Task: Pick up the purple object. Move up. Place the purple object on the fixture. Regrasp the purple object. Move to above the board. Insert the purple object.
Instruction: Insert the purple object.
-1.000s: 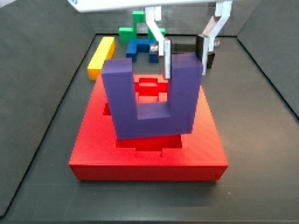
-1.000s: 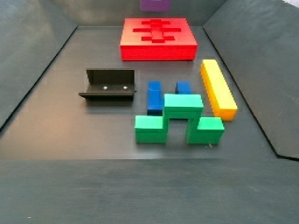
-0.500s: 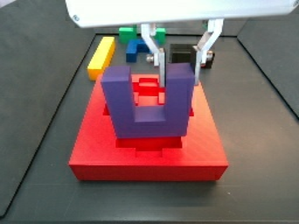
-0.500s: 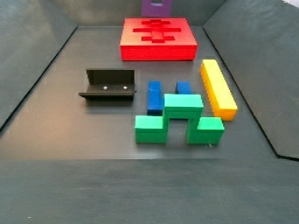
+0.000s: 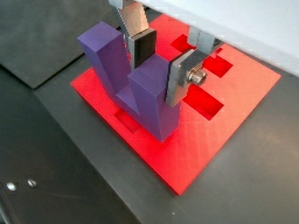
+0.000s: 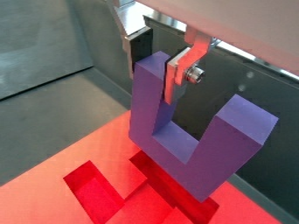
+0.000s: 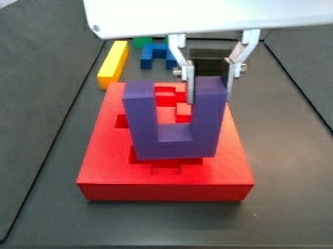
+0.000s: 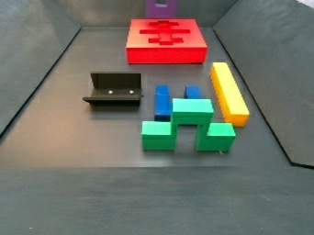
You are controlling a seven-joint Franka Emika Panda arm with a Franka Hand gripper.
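The purple object [image 7: 163, 136] is a U-shaped block held upright, prongs up, over one end of the red board [image 7: 104, 160]. My gripper [image 7: 212, 70] is shut on the top of one prong, a silver finger on each side. Both wrist views show the grip [image 5: 162, 79] [image 6: 158, 74] and the purple object [image 5: 111, 57] [image 6: 187, 149] low over the board's cut-outs [image 5: 222, 131] [image 6: 47, 184]. Whether its base touches the board I cannot tell. In a side view the fixture [image 8: 113, 90] stands empty on the floor, the board [image 8: 147, 53] lies far back, and the purple object [image 8: 161, 5] just shows beyond it.
A yellow bar [image 8: 229, 92], a green block [image 8: 185, 124] and a blue block [image 8: 163, 101] lie together on the dark floor beside the fixture. The yellow bar [image 7: 115, 60] and blue block [image 7: 156, 53] also show behind the board. Raised walls ring the floor.
My gripper has moved down with the purple object, bringing its base closer to the board. The other pieces and the fixture have not moved.
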